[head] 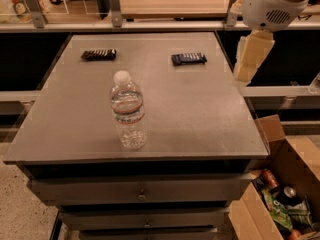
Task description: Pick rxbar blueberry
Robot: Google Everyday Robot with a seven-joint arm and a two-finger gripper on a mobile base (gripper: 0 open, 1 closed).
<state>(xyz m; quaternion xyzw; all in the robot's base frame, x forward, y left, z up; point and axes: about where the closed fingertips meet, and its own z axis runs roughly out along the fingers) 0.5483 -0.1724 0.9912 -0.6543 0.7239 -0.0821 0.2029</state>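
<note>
The rxbar blueberry (pixel 189 59) is a small flat navy-blue bar with pale text, lying at the far right of the grey tabletop (pixel 200 114). A similar dark brown bar (pixel 99 54) lies at the far left. A clear water bottle (pixel 128 111) stands upright near the table's middle front. My gripper (pixel 250 59) hangs from the white arm (pixel 272 4) at the upper right, over the table's right edge, to the right of the blue bar and above it. Its pale fingers point down, and nothing shows in them.
The table has drawers (pixel 142 191) below its front edge. An open cardboard box (pixel 282 194) with cans and packets stands on the floor at the lower right. A wooden counter with metal railing posts (pixel 116 4) runs behind the table.
</note>
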